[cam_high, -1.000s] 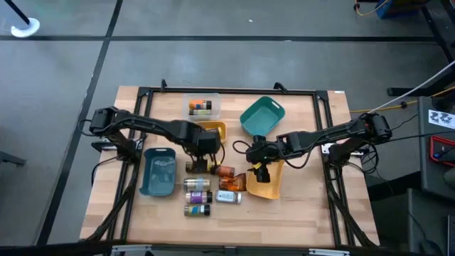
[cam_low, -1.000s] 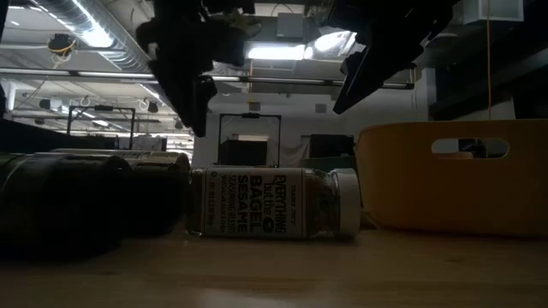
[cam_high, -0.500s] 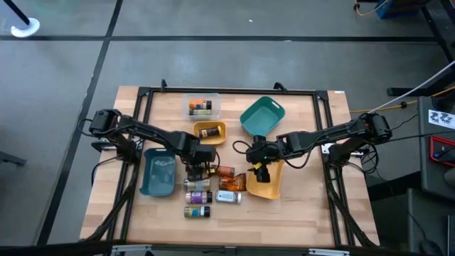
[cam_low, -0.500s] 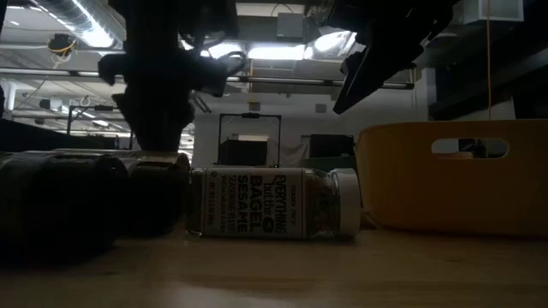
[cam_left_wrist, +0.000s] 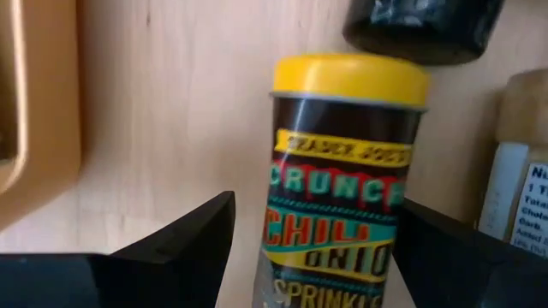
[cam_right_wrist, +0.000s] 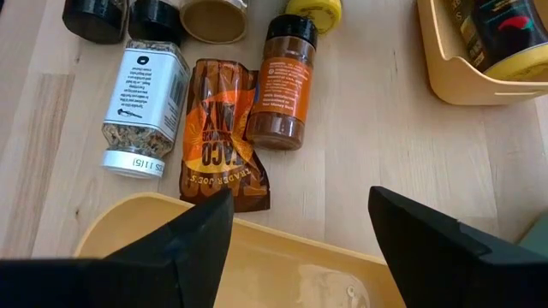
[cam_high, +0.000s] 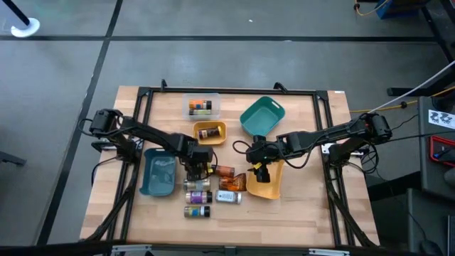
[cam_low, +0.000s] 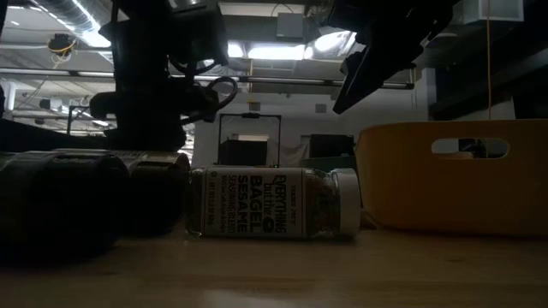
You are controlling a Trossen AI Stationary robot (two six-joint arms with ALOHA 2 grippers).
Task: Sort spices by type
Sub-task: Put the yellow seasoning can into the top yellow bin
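A jar with a yellow cap and a dark "chili onion" label (cam_left_wrist: 342, 171) lies on the table in the cluster of spice jars (cam_high: 197, 190). My left gripper (cam_high: 200, 169) is low over it and open, one finger on either side of the jar (cam_left_wrist: 317, 248). My right gripper (cam_high: 259, 171) is open and empty, above the rim of a yellow tray (cam_right_wrist: 257, 239). Below it lie a white-labelled jar (cam_right_wrist: 141, 103), an orange-brown packet (cam_right_wrist: 221, 137) and an orange-labelled jar (cam_right_wrist: 282, 85). In the low view a sesame jar (cam_low: 274, 202) lies on its side.
A clear tray with jars (cam_high: 200, 107) stands at the back. A small yellow tray (cam_high: 210, 131) holds one jar. A teal tray (cam_high: 261, 115) is at the back right, a blue tray (cam_high: 158, 172) at the left, and the larger yellow tray (cam_high: 266, 183) at the right.
My left gripper has gone from over the small yellow tray toward the table's near edge and down onto the cluster of jars. The small yellow tray with its jar now shows uncovered.
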